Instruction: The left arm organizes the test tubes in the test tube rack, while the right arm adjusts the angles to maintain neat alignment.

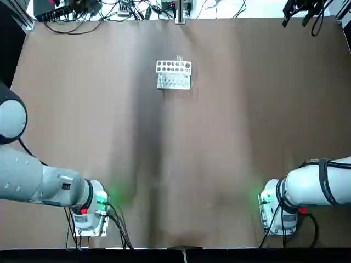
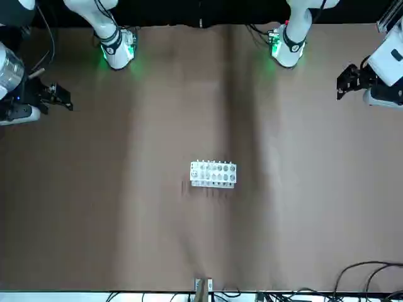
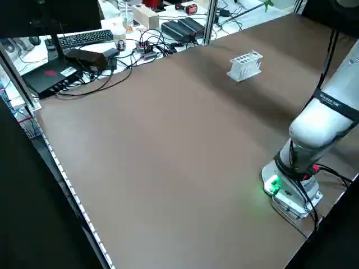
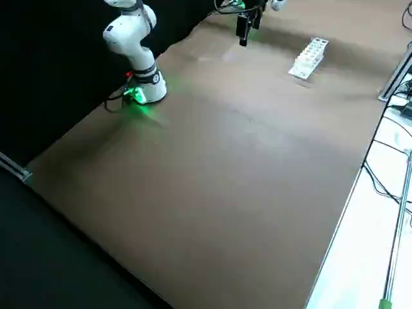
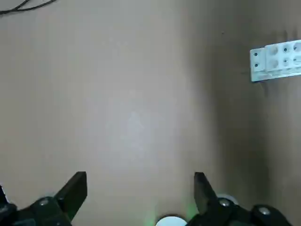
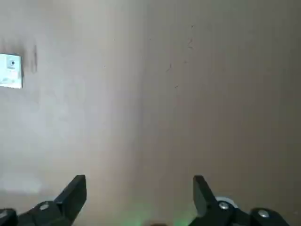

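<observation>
Left gripper (image 5: 140, 175), right gripper (image 6: 139, 178) open above brown table (image 1: 230, 126); cables (image 3: 140, 51) beyond.

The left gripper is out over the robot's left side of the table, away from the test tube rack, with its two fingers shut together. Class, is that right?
Not shut: the left wrist view shows the left gripper open, away from the test tube rack.
</observation>
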